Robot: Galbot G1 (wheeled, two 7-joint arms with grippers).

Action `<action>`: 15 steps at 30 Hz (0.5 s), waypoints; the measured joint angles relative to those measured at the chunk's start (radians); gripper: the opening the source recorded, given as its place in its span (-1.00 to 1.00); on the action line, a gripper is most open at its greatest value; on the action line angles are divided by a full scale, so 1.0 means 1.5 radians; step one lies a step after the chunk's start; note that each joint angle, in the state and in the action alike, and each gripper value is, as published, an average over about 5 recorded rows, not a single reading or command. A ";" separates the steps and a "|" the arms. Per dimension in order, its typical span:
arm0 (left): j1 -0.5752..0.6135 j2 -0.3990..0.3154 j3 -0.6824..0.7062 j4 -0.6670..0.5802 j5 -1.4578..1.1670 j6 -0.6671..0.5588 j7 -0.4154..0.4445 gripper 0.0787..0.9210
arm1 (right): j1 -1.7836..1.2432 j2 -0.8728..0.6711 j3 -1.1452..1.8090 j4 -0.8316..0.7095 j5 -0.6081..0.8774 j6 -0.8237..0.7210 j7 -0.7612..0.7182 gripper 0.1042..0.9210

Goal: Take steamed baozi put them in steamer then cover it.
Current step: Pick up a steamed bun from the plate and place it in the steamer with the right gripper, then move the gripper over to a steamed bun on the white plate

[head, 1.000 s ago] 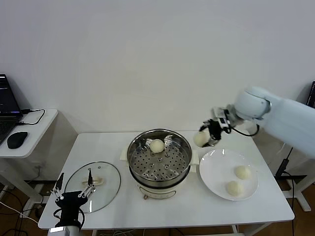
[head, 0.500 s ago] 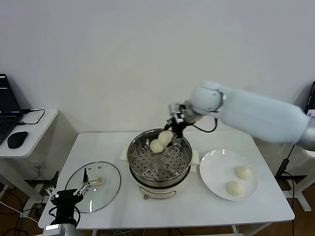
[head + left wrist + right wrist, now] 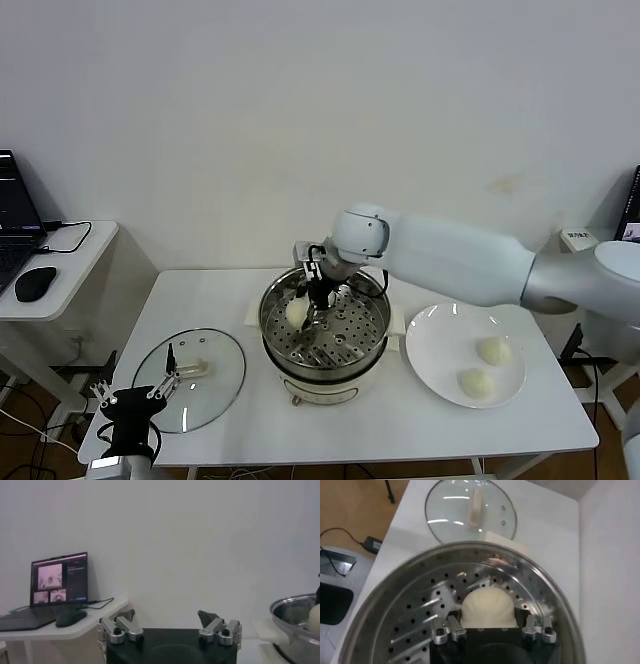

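Observation:
The steamer [image 3: 330,366] stands mid-table. My right gripper [image 3: 303,306] reaches down into it and is opening around a steamed baozi [image 3: 296,312], low over the left part of the perforated tray [image 3: 350,325]. In the right wrist view the baozi [image 3: 486,609] sits between the fingers over the tray [image 3: 415,615]. A baozi put in earlier is hidden behind the gripper. Two baozi [image 3: 493,350] [image 3: 475,382] lie on the white plate [image 3: 435,345]. The cover [image 3: 205,385] lies flat on the table at the left and shows in the right wrist view [image 3: 455,515]. My left gripper [image 3: 133,398] is open and parked near the table's front-left corner.
A side table at the left holds a laptop [image 3: 12,215] and a mouse [image 3: 34,284]; the laptop also shows in the left wrist view [image 3: 59,577]. The steamer rim [image 3: 295,607] shows at that view's edge. The wall stands close behind the table.
My right gripper carried the baozi from above the plate leftward over the steamer and lowered it inside. The left gripper only shifted slightly.

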State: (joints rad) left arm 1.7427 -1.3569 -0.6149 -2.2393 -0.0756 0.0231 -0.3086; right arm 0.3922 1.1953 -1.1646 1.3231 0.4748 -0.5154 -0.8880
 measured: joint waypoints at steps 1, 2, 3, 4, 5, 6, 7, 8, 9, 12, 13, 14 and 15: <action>0.000 0.000 0.000 0.000 0.000 0.000 0.000 0.77 | -0.002 0.002 0.000 -0.002 -0.001 0.000 0.001 0.47; 0.000 0.000 0.000 0.000 0.000 0.000 0.000 0.77 | -0.004 0.004 0.000 -0.003 -0.003 0.000 0.001 0.52; 0.001 0.000 0.000 -0.001 0.000 0.000 0.000 0.77 | -0.005 0.005 0.000 -0.003 -0.004 0.001 0.002 0.59; 0.001 0.000 0.000 -0.001 0.000 0.000 0.000 0.77 | -0.006 0.006 0.000 -0.004 -0.006 0.001 0.002 0.65; 0.001 0.000 -0.001 -0.002 0.000 0.000 0.000 0.77 | -0.006 0.006 0.001 -0.004 -0.007 0.002 0.002 0.68; 0.001 0.000 -0.001 -0.003 0.000 0.000 0.000 0.77 | -0.006 0.006 0.001 -0.004 -0.009 0.003 0.001 0.72; 0.001 0.000 -0.001 -0.003 0.000 0.000 0.000 0.77 | -0.005 0.006 0.002 -0.003 -0.010 0.005 0.001 0.74; 0.001 0.000 -0.001 -0.004 0.000 0.000 0.000 0.77 | -0.003 0.004 0.004 -0.002 -0.010 0.007 0.000 0.75; 0.002 -0.001 -0.001 -0.005 0.000 0.000 0.000 0.77 | 0.000 0.002 0.005 -0.001 -0.011 0.009 -0.002 0.75; 0.001 -0.001 -0.001 -0.006 0.000 -0.001 0.000 0.77 | 0.014 -0.011 0.009 0.008 -0.012 0.018 -0.011 0.76; 0.000 -0.001 -0.001 -0.006 0.000 -0.001 0.000 0.77 | 0.021 -0.018 0.009 0.012 -0.012 0.022 -0.016 0.76; 0.000 0.000 -0.001 -0.006 0.000 -0.001 0.000 0.77 | 0.029 -0.026 0.009 0.018 -0.014 0.027 -0.021 0.76; -0.001 0.000 -0.001 -0.007 0.000 -0.001 0.000 0.77 | 0.037 -0.036 0.008 0.025 -0.015 0.032 -0.027 0.76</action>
State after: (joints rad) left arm 1.7418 -1.3573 -0.6159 -2.2497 -0.0755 0.0223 -0.3088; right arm 0.4477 1.1414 -1.1523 1.3606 0.4517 -0.4680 -0.9287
